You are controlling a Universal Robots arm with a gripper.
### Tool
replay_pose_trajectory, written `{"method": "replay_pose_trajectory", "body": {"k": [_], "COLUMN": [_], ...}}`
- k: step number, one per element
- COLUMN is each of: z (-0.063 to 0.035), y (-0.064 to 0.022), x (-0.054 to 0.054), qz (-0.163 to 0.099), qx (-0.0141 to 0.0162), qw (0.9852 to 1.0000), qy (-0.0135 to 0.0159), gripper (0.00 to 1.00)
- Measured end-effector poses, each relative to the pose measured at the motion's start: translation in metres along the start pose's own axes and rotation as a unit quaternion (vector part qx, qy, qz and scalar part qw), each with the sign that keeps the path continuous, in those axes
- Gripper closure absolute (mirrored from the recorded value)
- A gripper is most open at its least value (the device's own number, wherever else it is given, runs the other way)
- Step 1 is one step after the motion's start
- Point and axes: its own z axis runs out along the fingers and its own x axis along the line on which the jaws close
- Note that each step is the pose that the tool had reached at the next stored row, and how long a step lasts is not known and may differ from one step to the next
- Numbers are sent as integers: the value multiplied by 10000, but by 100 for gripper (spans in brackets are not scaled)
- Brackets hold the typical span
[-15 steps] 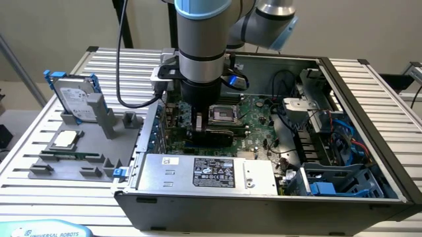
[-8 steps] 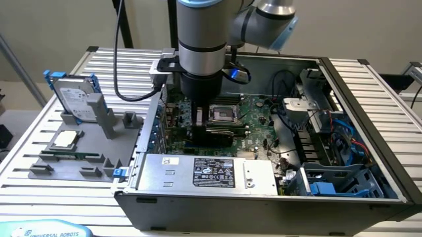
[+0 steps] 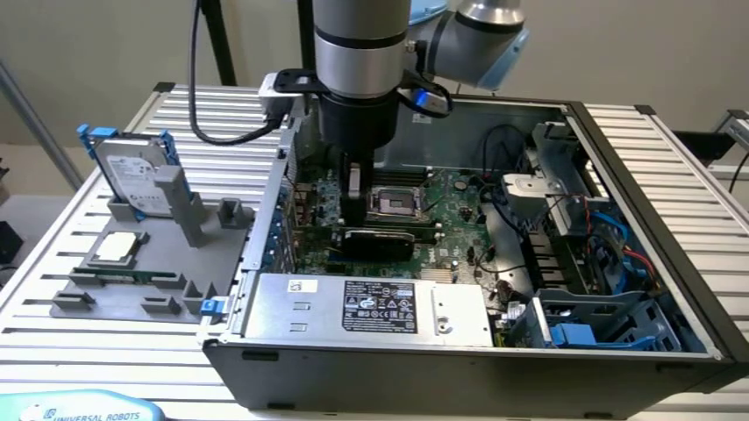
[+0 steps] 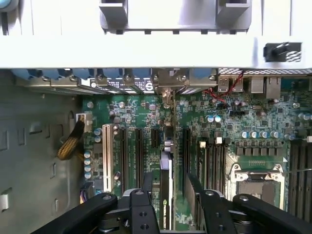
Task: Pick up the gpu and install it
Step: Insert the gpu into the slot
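The gpu [image 4: 165, 175] stands on edge in a slot of the green motherboard [image 4: 243, 117], seen edge-on in the wrist view with its silver bracket [image 4: 166, 92] at the case's rear wall. In the exterior view the gpu [image 3: 377, 243] shows as a black card low inside the open computer case [image 3: 655, 202]. My gripper [image 4: 170, 197] straddles the card's upper edge with its black fingers [image 4: 196, 195] standing apart on either side, open and holding nothing. From outside, the gripper [image 3: 357, 197] hangs straight down inside the case, just above the card.
A grey fixture [image 3: 129, 285] at the exterior view's left holds a silver hard drive with blue rails [image 3: 131, 171] and a square chip [image 3: 121, 248]. In the case are the power supply [image 3: 368, 307], the CPU socket [image 3: 392, 203], cables [image 3: 515, 189] and a blue drive cage [image 3: 585, 329].
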Motion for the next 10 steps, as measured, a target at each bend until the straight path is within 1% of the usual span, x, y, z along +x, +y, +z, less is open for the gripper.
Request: {"method": "replay_pose_trajectory", "body": {"k": [1, 2, 4, 5, 6, 7, 10], "z": [-27, -44, -48, -47, -48, -48, -48], "y": [0, 0, -1, -1, -1, -1, -1], "x": [0, 0, 0, 0, 0, 0, 0], "qz": [0, 0, -1, 0, 0, 0, 0], "qx": [0, -1, 0, 0, 0, 0, 0], "qw": [10000, 10000, 10000, 10000, 10000, 10000, 10000], "qy": [1, 1, 0, 0, 0, 0, 0], "gripper": [61, 68, 80, 80, 86, 89, 89]}}
